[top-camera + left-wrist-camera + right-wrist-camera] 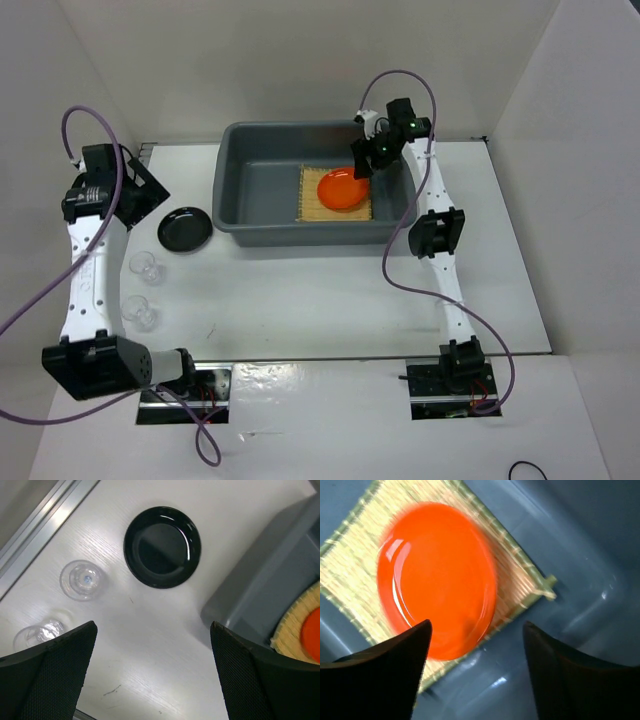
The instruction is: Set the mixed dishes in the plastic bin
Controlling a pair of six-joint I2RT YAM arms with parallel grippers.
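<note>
The dark grey plastic bin [258,166] stands at the table's back centre. Inside it lies the tan bamboo mat [309,200] with the orange plate [342,189] on top; both show in the right wrist view, the mat [350,565] under the plate [437,575]. My right gripper [364,164] hangs open and empty over the bin's right part, just above the plate's edge [476,630]. The black plate [185,229] sits on the table left of the bin, also in the left wrist view [162,546]. Two clear glass cups [145,266] [140,313] stand nearer. My left gripper [152,630] is open and empty, high above the table.
A metal rail [45,515] runs along the table's left edge. White walls enclose the table on the left, back and right. The bin's corner [260,585] shows at the right of the left wrist view.
</note>
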